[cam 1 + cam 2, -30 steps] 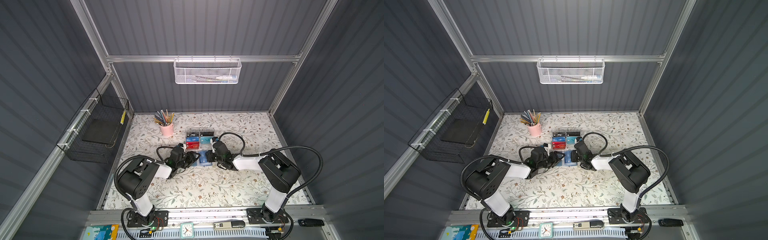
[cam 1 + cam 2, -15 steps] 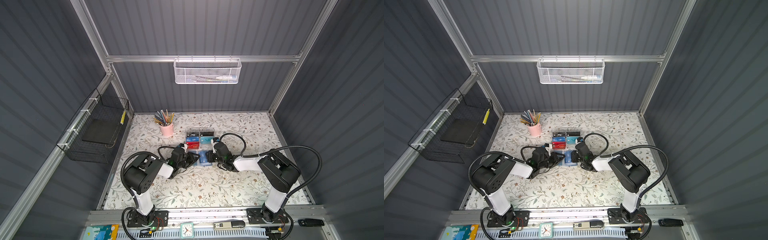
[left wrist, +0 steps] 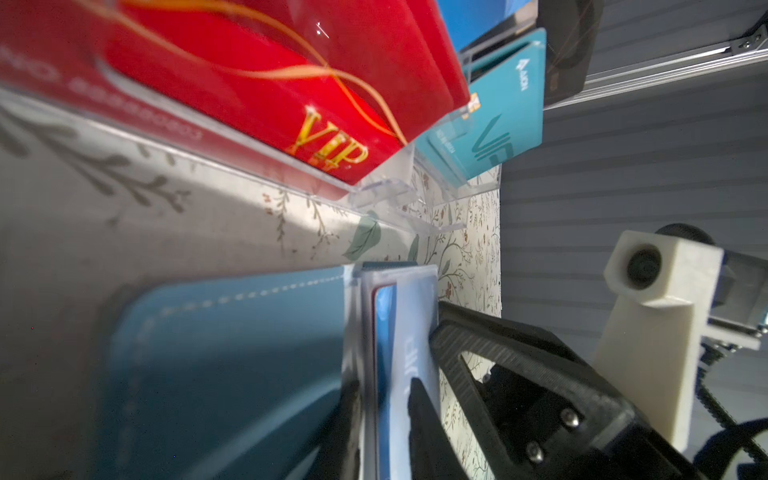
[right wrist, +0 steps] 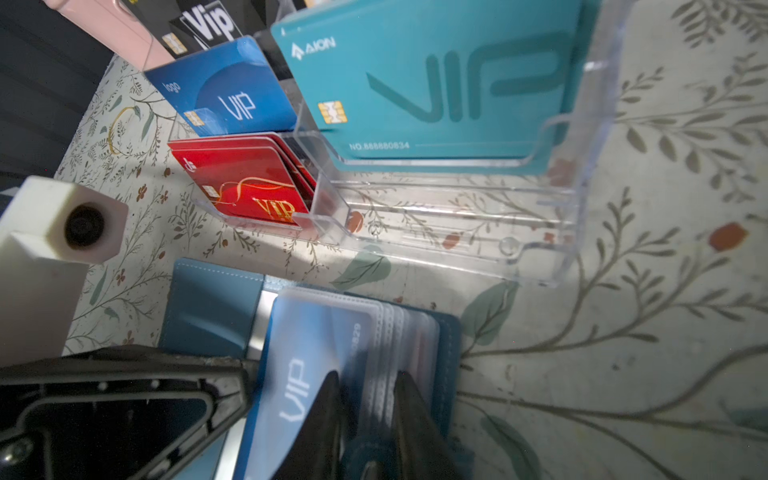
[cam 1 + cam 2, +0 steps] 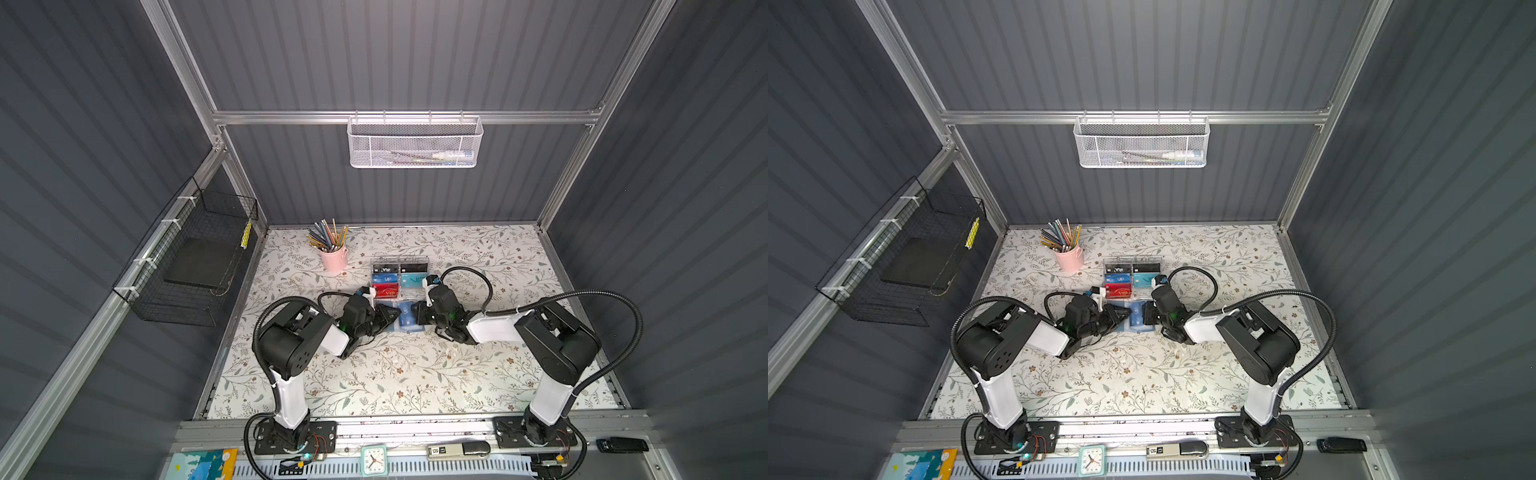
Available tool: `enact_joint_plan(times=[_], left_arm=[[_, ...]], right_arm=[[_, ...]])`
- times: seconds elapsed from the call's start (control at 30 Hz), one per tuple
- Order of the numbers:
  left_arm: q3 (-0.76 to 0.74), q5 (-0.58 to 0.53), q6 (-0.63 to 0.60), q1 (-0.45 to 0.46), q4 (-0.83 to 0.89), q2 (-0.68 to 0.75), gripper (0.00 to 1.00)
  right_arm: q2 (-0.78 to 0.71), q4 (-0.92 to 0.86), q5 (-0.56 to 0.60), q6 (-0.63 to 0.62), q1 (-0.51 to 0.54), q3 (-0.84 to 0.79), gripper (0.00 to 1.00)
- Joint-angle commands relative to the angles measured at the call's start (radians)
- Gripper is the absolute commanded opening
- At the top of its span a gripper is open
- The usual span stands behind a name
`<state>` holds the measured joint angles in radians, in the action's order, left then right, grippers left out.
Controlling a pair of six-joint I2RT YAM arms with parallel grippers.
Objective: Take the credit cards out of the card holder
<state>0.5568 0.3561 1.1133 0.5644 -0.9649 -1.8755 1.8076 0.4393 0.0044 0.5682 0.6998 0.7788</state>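
Starting from the left in both top views, with 12 o'clock at the back wall, a pink cup (image 5: 334, 261) of pencils (image 5: 328, 235) stands on the floral table (image 5: 374, 374). It is at 11 o'clock from the holder (image 5: 409, 321), well apart from it. The left gripper (image 5: 390, 319) lies low at the holder's 9 o'clock. Its wrist view shows its fingers (image 3: 419, 415) closed on a thin upright bundle of the holder's clear sleeves (image 3: 368, 332). A red edge shows inside that bundle, but I cannot tell what it belongs to.

The holder lies open near the table's middle, its blue-grey cover (image 3: 228, 353) flat on the table. At its 12 o'clock, just beside it, stands a clear rack (image 4: 457, 208) with red, blue, teal and black VIP cards (image 4: 257, 191).

The right wrist view shows a blue card (image 4: 286, 353) with pale "VIP" lettering inside the raised sleeve that the left fingers pinch.

The right gripper (image 5: 419, 315) lies at the holder's 3 o'clock. Its fingers (image 4: 409, 415) are clamped on the rest of the sleeve stack, and its tips are just beside the left gripper's.
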Motion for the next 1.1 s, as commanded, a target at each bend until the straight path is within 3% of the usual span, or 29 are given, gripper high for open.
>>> enact_joint_plan(times=[0.0, 0.4, 1.07], left_arm=[[-0.012, 0.004, 0.009, 0.014, -0.069, -0.018, 0.2], [-0.033, 0.006, 0.04, 0.015, -0.174, -0.049, 0.17], [-0.061, -0.02, 0.023, 0.017, -0.118, 0.035, 0.2]], right_arm=[[0.091, -0.205, -0.07, -0.01, 0.02, -0.053, 0.23], [0.105, -0.195, -0.079, -0.007, 0.02, -0.053, 0.23], [0.093, -0.192, -0.074, -0.004, 0.02, -0.07, 0.22]])
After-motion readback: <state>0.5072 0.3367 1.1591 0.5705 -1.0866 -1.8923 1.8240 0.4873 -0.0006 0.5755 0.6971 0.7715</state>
